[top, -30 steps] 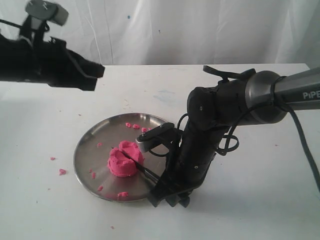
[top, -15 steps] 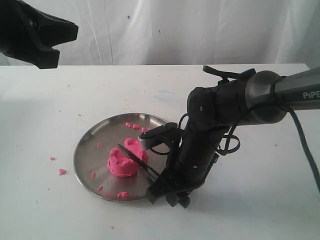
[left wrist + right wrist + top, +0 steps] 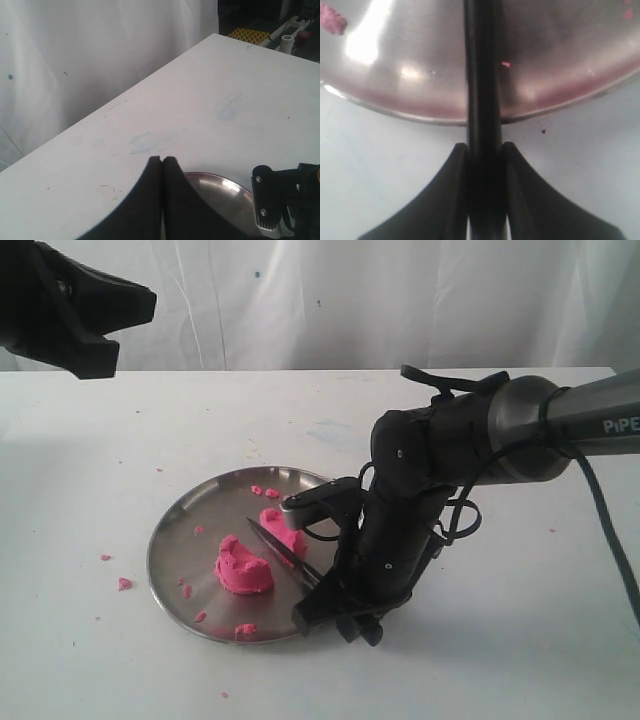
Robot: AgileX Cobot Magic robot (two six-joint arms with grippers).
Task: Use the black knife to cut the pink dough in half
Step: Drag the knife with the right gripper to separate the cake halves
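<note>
Pink, soft, clay-like dough sits on the round stainless-steel plate as 2 rough chunks. The larger mound is near the plate's centre and the smaller piece lies at its 1 o'clock, with a gap between them. The slim all-black knife runs through that gap, its tip toward 11 o'clock and its handle crossing the rim at about 4 o'clock. Whether the blade touches either chunk I cannot tell. The right gripper is clamped on the knife handle, with 1 finger pressed against each side. The left gripper has its fingers together on nothing and hangs high at the plate's 10 o'clock, well apart from the work. Small pink crumbs dot the plate and the table at 9 o'clock.

The dough looks parted, so the cutting stroke appears to be at its end, though the 2 pieces seem unequal. The next move likely calls for lifting the blade straight out of the gap. The dough looks sticky and could cling, dragging a chunk along.
</note>
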